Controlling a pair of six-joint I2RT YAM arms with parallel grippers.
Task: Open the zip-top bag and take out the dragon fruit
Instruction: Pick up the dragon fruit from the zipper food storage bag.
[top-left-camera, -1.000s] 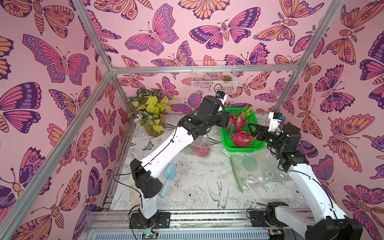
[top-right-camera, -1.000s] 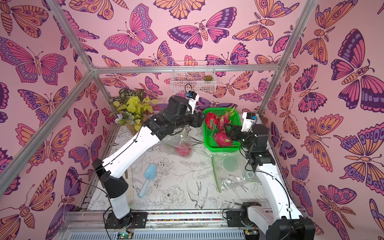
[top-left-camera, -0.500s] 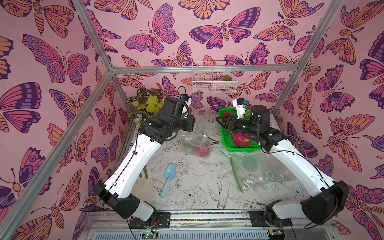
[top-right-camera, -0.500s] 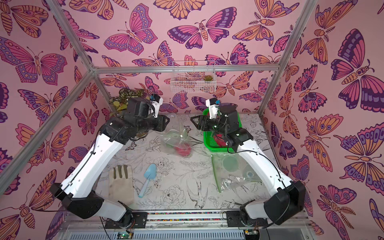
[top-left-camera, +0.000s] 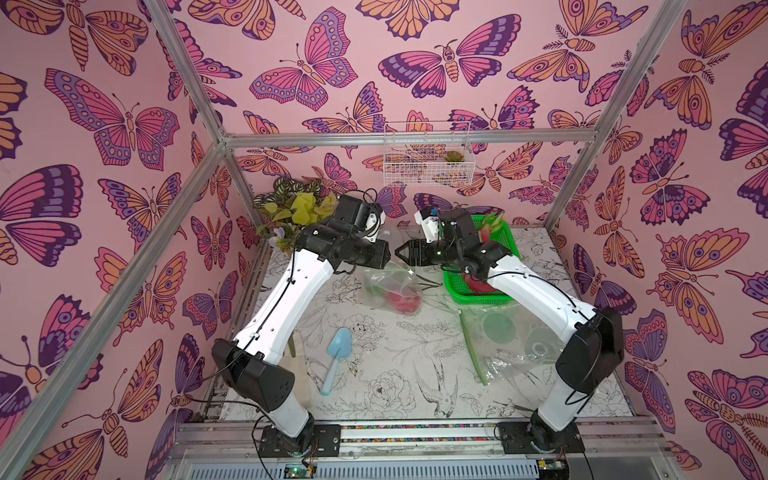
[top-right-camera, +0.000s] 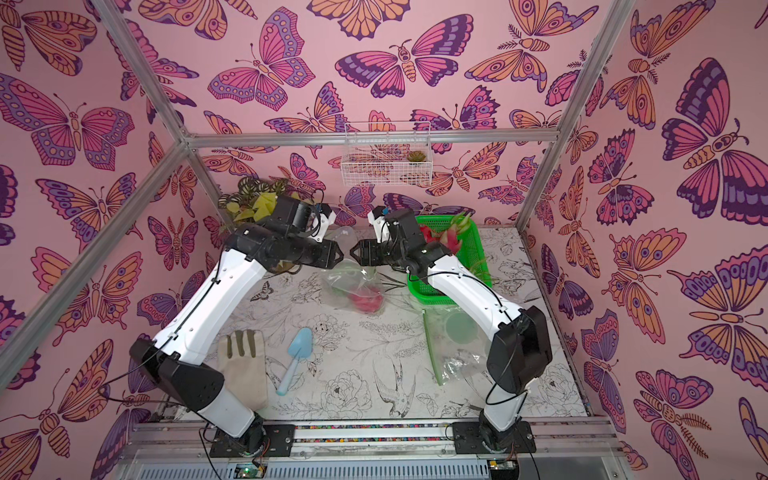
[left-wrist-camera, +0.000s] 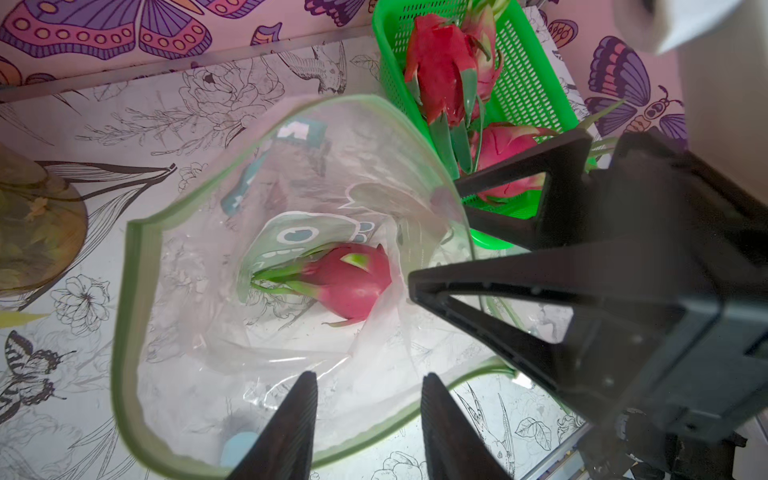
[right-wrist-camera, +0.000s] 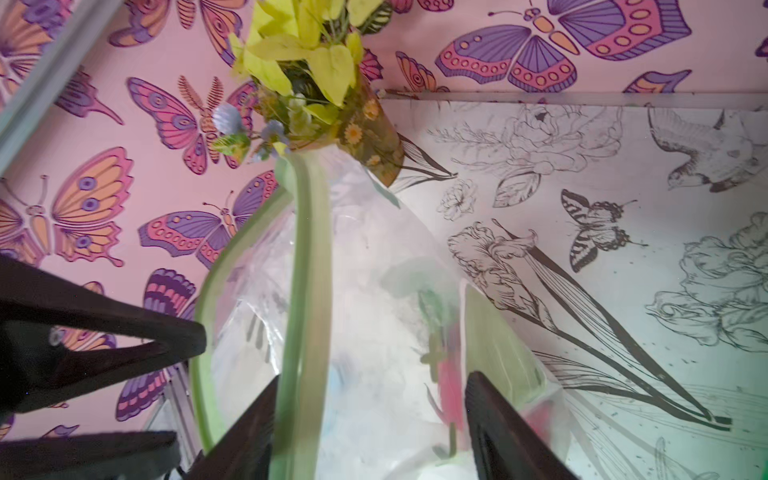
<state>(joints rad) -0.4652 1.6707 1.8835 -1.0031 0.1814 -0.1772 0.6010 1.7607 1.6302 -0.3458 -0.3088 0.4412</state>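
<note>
Zip-top bag (left-wrist-camera: 266, 257) mouth gaping, one dragon fruit (left-wrist-camera: 353, 282) inside, near desk (top-left-camera: 399, 374) centre. Left gripper (left-wrist-camera: 368, 424) and right gripper (right-wrist-camera: 370, 419) fingers parted, facing tip to tip above bag; neither visibly clamps rim. Other fruits in green basket (left-wrist-camera: 523, 83), far right corner.

Zip-top bag (left-wrist-camera: 199, 316): clear glossy film, crinkled, edged by a matt green seal strip just ahead of the jaws. Dragon fruit (left-wrist-camera: 353, 282) inside: smooth, waxy skin. Basket (left-wrist-camera: 528, 95): perforated green plastic. Left gripper (left-wrist-camera: 368, 419) fingers (left-wrist-camera: 291, 428): matt black, finely ridged. Table cover (left-wrist-camera: 124, 124): matt printed sheet.
</note>
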